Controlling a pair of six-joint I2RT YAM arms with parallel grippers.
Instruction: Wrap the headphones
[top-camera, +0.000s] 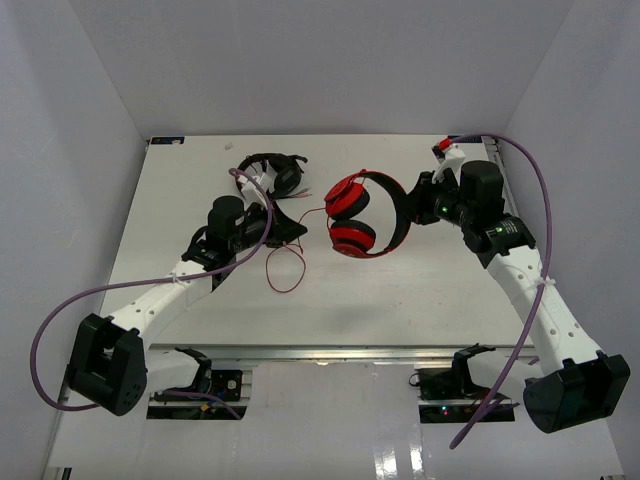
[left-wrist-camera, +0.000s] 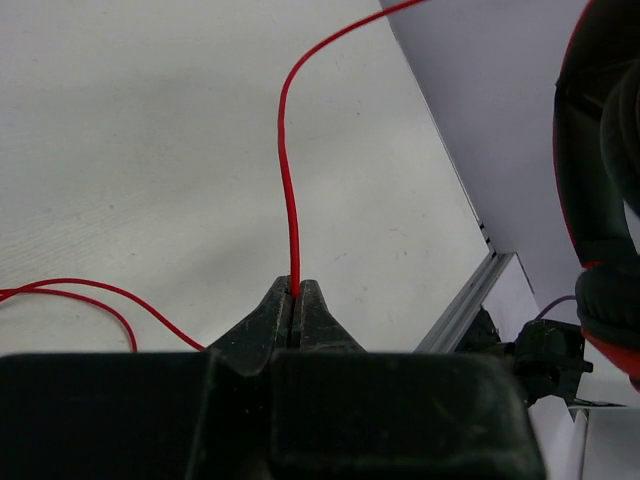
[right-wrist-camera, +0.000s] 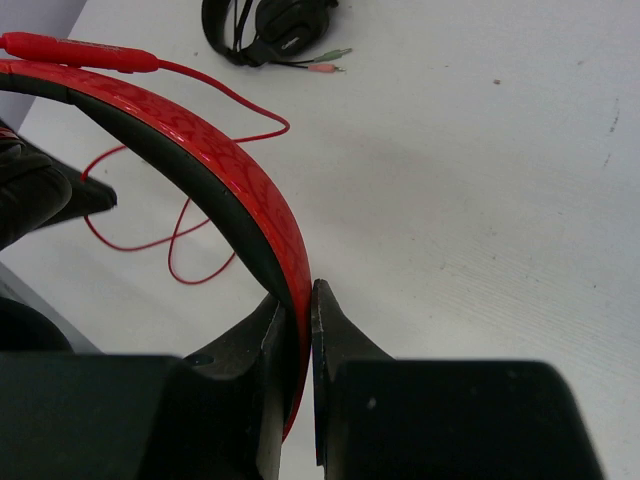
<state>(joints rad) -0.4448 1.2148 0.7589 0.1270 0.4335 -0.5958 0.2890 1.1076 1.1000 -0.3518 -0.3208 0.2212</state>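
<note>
Red headphones, right gripper clamped on the headband, left gripper pinching the thin red cable, black headphones behind.

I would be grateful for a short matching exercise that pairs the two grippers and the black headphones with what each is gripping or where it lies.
Column A
1. left gripper
2. right gripper
3. black headphones

Column B
a. lying on the table, in neither gripper
b. shut on the red headband
c. shut on the thin red cable

Pairs: 1-c, 2-b, 3-a
</note>
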